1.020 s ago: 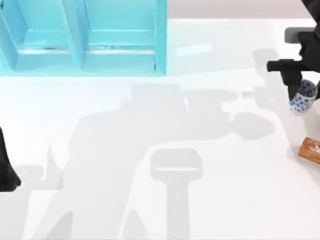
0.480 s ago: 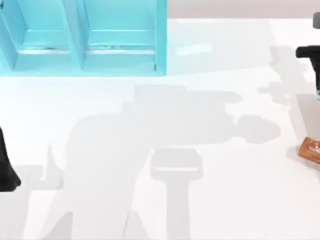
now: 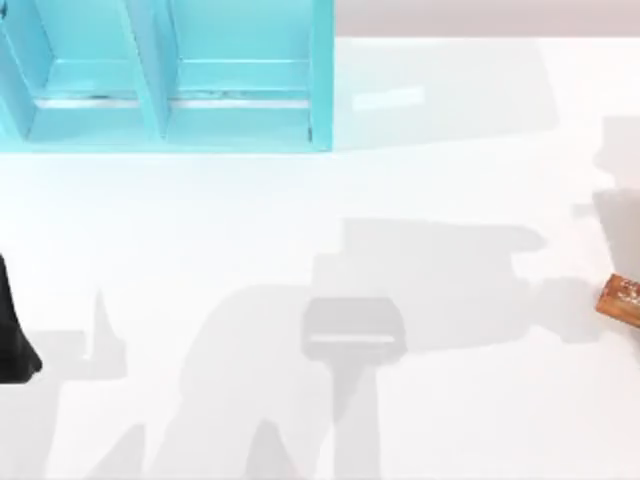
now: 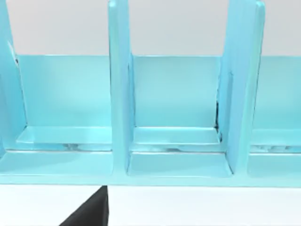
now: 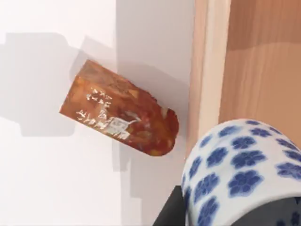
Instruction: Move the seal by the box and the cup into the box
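The right hand is clamped on the cup above the seal (left arm parked).

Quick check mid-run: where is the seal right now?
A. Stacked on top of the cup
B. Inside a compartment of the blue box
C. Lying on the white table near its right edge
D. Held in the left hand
C: the seal lies flat on the white table at its right edge, apart from the cup.
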Robot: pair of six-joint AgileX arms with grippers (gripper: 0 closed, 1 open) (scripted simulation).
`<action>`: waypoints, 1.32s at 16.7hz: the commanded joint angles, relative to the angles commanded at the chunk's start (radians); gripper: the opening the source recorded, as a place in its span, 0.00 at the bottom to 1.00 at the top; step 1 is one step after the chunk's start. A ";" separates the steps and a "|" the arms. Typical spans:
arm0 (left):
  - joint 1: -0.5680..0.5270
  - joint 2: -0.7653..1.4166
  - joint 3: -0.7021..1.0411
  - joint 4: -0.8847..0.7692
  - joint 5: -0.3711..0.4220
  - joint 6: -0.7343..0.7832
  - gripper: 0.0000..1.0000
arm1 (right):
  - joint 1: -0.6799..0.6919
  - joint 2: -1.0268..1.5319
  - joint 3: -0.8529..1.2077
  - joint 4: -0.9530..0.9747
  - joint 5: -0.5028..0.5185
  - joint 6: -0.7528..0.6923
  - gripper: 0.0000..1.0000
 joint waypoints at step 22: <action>0.000 0.000 0.000 0.000 0.000 0.000 1.00 | -0.530 -0.397 -0.552 0.213 -0.025 -0.524 0.00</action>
